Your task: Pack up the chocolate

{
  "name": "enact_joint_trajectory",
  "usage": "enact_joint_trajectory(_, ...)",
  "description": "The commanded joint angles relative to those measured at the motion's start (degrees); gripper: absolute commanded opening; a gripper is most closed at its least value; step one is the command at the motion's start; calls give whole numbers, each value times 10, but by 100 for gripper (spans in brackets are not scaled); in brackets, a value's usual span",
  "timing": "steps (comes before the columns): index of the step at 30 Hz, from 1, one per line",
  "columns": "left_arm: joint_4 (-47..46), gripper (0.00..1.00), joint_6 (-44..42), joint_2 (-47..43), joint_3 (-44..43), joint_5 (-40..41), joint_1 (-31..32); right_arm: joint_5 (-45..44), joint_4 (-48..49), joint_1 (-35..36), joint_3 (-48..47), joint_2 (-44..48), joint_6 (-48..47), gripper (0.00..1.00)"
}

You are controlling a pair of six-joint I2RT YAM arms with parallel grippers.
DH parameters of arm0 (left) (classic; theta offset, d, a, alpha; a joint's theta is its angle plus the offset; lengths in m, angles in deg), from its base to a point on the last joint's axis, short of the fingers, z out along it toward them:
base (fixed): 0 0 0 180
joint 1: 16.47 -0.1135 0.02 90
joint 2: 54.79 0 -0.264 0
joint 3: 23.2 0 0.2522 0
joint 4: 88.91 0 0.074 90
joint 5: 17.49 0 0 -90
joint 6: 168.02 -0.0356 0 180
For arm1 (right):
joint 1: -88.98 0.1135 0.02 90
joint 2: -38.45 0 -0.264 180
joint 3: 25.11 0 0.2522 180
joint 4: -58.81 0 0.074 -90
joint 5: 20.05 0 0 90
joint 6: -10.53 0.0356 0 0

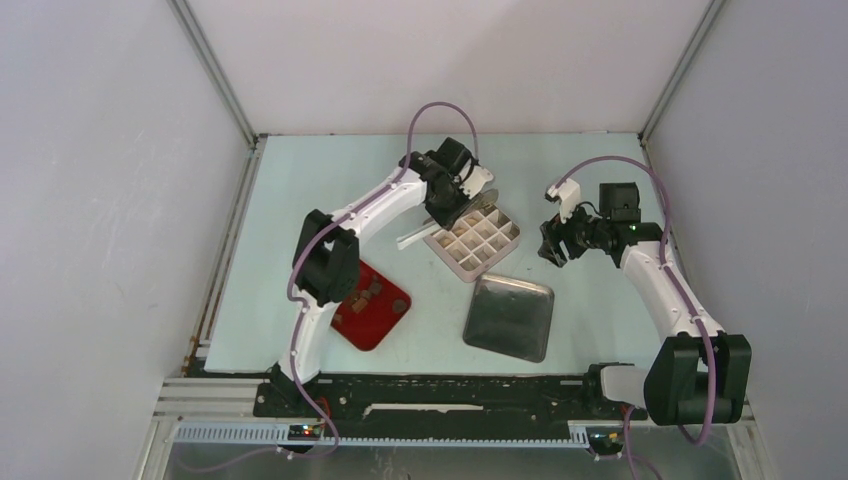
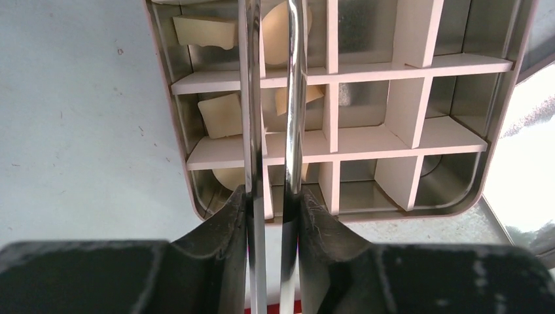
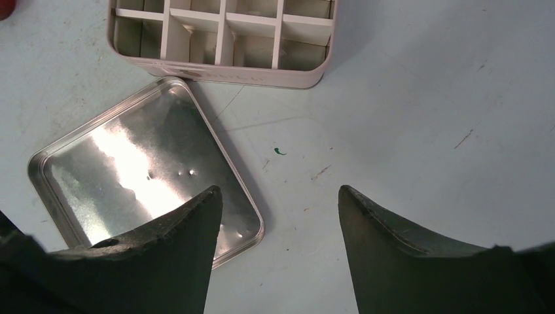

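Note:
My left gripper [image 2: 273, 196] is shut on the two arms of the metal tongs [image 2: 252, 98], which reach out over the pink divided box [image 2: 366, 140]. Cream chocolate pieces [image 2: 221, 115] lie in the box's left-hand cells. Another cream piece [image 2: 278, 33] shows between the tong arms near their far end; whether the tips hold it I cannot tell. In the top view the left gripper [image 1: 455, 195] hangs over the box [image 1: 473, 240], and brown chocolate [image 1: 365, 297] lies on the red tray [image 1: 385, 318]. My right gripper [image 3: 278, 193] is open and holds nothing.
The box's metal lid [image 1: 510, 316] lies upside down on the table in front of the box, under my right gripper's left finger in the right wrist view, lid [image 3: 131, 163]. The right gripper [image 1: 553, 245] hovers to the right of the box. White walls surround the table.

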Motion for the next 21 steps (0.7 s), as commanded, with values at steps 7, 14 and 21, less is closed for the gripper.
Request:
enact_joint_trajectory(7, 6, 36, 6, -20, -32, 12, 8, 15, 5, -3, -13, -3, -8, 68)
enact_joint_trajectory(14, 1, 37, 8, -45, -15, 11, 10, 18, 3, -3, -14, -8, -9, 68)
enact_joint_trajectory(21, -8, 40, 7, -67, -4, 3, 12, 21, 1, -1, -14, -11, -12, 68)
